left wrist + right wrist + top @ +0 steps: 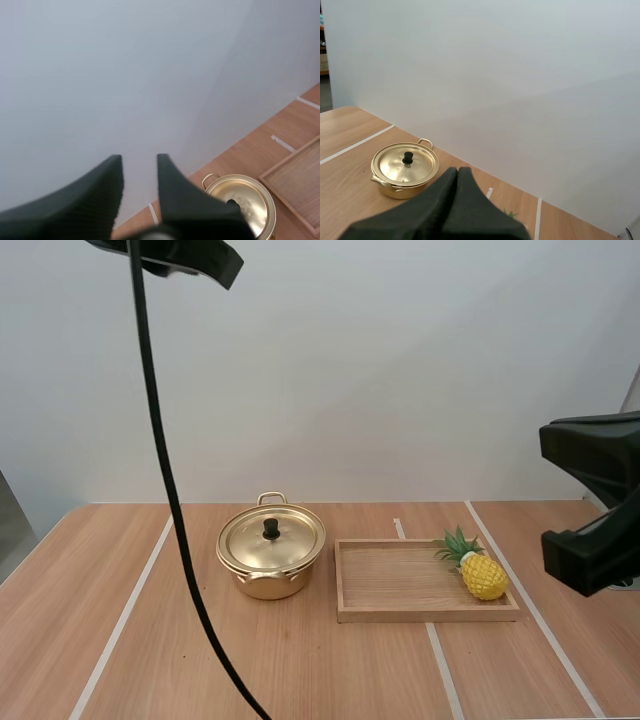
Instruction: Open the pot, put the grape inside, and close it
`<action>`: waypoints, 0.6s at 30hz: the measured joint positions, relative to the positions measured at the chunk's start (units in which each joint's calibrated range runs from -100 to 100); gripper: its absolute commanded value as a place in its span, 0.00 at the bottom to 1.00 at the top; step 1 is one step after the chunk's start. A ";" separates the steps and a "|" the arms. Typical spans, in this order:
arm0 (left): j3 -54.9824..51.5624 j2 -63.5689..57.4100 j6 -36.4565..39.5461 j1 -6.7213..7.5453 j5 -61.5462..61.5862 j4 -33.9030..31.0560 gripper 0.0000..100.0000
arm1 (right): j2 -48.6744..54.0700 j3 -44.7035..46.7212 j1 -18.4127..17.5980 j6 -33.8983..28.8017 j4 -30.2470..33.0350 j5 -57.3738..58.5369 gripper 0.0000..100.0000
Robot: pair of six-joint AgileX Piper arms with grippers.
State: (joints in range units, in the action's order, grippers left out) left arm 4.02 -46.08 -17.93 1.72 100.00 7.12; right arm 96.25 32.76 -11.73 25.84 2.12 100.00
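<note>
a gold pot [268, 575] sits near the middle of the wooden table [300, 670]. its lid [285, 545] is on, with a small black knob [271, 529] on top. one pot handle points to the far wall and the other points to the near edge.

just beside the pot, on its right, lies a flat wooden tray [400, 615]. its long side runs left to right. pot and tray are close but not touching.

at the right end of the tray a toy pineapple [484, 577] lies on its side (yellow body, green leaves). its leaves point back and left, toward the pot.

the left tool [140, 165] is up high, with the pot down below it. its fingers are spread apart with nothing between them. the right tool [457, 172] has its fingers pressed together into one dark wedge, well apart from the pot.
</note>
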 measured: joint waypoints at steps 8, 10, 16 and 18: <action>-0.01 -9.61 3.15 0.00 0.00 0.00 0.00 | 0.00 -0.27 3.58 -1.06 0.25 0.00 0.00; -1.11 -12.59 4.94 0.00 0.00 0.00 0.00 | 0.11 -0.27 3.73 -1.13 0.25 0.00 0.00; -10.31 -22.96 10.43 0.00 -6.35 0.00 0.00 | 0.09 -0.27 3.73 -2.14 0.25 0.00 0.00; -15.24 -27.20 11.66 0.00 -10.21 0.26 0.00 | 0.09 -0.27 3.73 -3.38 0.42 -0.06 0.00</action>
State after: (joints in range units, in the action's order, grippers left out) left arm -11.22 -73.28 -6.27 1.72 89.79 7.39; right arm 96.34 32.49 -8.00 22.46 2.54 99.94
